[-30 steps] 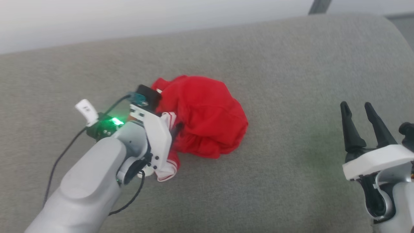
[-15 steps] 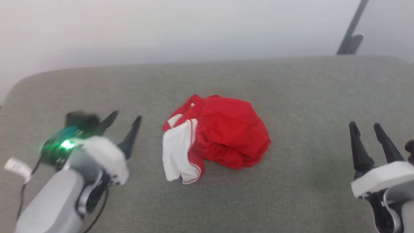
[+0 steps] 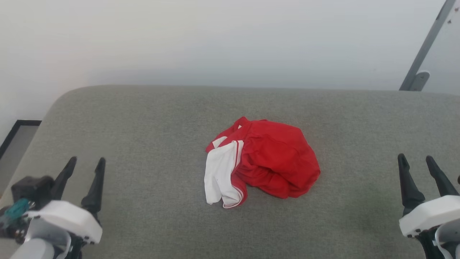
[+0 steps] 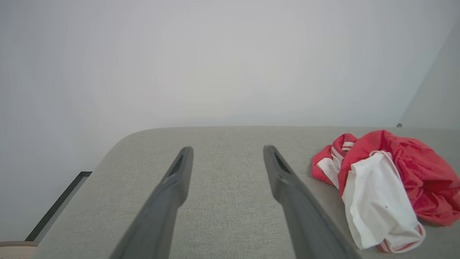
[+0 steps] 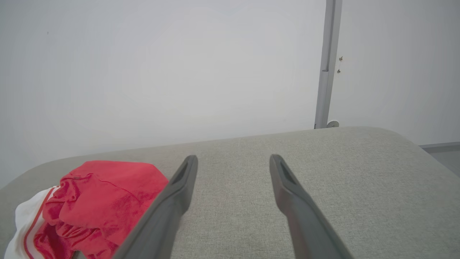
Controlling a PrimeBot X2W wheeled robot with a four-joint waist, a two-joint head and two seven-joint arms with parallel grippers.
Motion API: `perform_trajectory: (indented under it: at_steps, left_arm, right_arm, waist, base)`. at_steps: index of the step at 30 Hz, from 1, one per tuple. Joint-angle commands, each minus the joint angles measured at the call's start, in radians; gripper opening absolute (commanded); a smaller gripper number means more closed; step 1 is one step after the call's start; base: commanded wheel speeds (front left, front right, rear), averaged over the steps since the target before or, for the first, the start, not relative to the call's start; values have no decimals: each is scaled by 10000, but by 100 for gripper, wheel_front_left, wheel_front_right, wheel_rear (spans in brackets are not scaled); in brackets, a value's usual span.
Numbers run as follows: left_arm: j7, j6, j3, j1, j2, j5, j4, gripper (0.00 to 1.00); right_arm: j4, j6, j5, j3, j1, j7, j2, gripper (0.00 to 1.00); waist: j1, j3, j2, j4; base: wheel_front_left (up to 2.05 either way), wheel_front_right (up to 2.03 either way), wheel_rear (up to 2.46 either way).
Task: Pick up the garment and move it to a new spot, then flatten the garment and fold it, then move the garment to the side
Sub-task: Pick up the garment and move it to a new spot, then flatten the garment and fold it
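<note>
Grey fabric cushion [image 3: 143,118]: woven cloth, rounded corners and a rounded far edge. It spans the head view from side to side.

White wall [image 3: 215,43] directly behind it, plain and evenly lit.

Grey metal post [image 5: 327,64] against the wall, past the cushion's far right end; upright in the right wrist view, slanted in the head view. Small round foot [image 5: 333,123] at its base, just above the cushion's edge. Two small screws [image 5: 340,58] in the wall just right of the post.

Dark strip [image 3: 14,133] beyond the cushion's left end, bordering a patch of pale floor [image 3: 16,154].

Grey skirting [image 5: 440,146] low along the wall at far right.
</note>
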Motion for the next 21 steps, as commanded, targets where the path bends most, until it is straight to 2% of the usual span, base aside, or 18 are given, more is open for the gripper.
perform_trajectory:
  at_steps: [1, 9, 21]
  left_arm:
    - [-74, 47, 66, 150, 29, 21, -47, 100]
    - [-291, 329, 409, 861, 117, -127, -461, 100]
    - [-54, 390, 351, 850, 156, -288, -843, 100]
  right_arm:
    - [-39, -3, -32, -6, 130, 50, 13, 100]
    - [-105, -3, -120, -129, 288, 180, 33, 100]
    - [-172, -3, -102, -29, 238, 306, 90, 100]
  waist:
    - [0, -48, 0, 46]
    - [0, -119, 0, 192]
    - [0, -68, 0, 185]
  base:
    - [0, 0, 0]
    - [0, 0, 0]
    - [0, 0, 0]
